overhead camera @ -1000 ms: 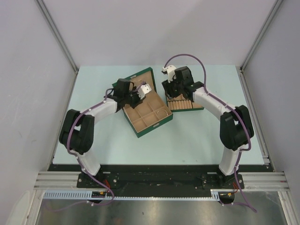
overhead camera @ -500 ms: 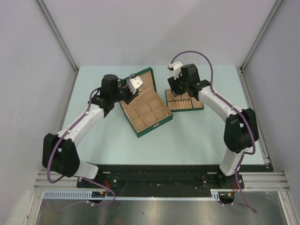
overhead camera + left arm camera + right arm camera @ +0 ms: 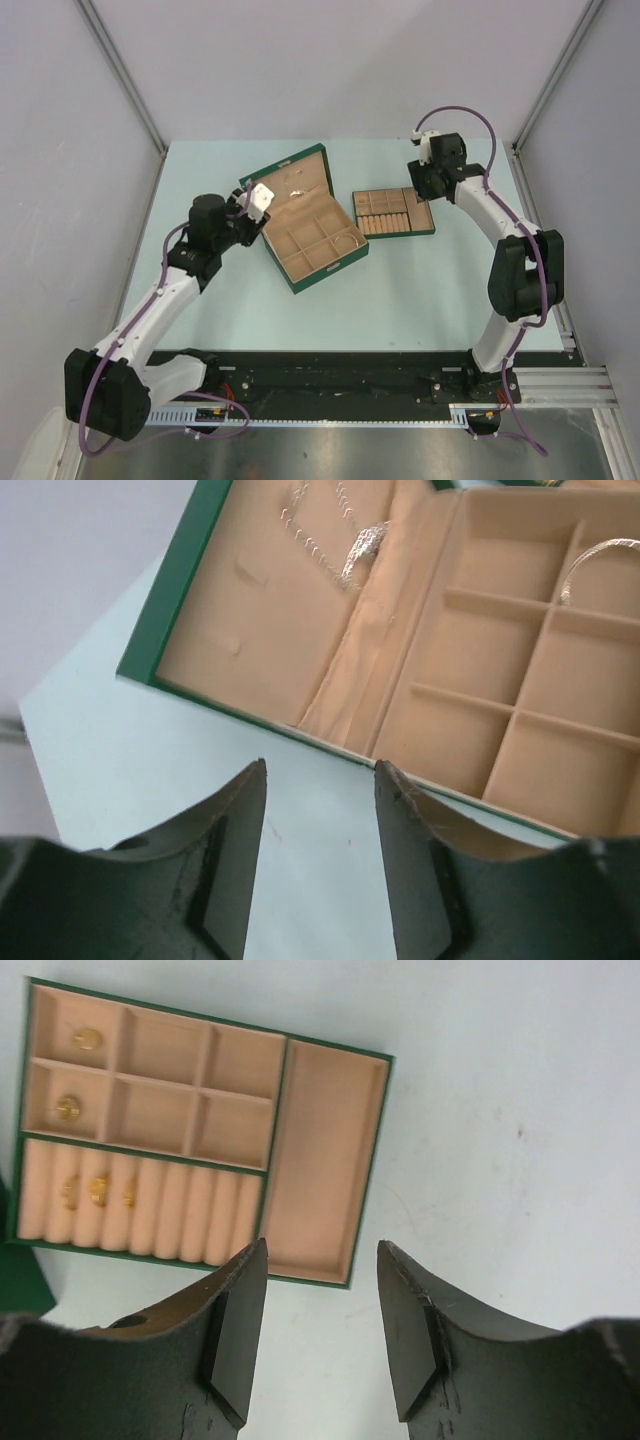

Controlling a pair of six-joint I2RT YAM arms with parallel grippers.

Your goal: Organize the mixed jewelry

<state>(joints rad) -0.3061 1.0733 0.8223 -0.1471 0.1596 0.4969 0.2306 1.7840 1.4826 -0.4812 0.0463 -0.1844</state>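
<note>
The thin chain necklace [image 3: 305, 540] lies in the lid half of the open green box [image 3: 180, 580]. Its fine silver strands run slantwise toward the hinge fold, where the sparkly pendant cluster [image 3: 365, 545] rests. A slim bangle [image 3: 598, 558] lies flat in a corner compartment of the box. Small gold-coloured pieces [image 3: 84, 1038] sit in the divided tray [image 3: 325, 1160] right of the box. The left gripper [image 3: 320, 865] hovers beside the box's lid, fingers spread and empty. The right gripper [image 3: 320, 1335], beyond the tray, is likewise spread and holds nothing.
</note>
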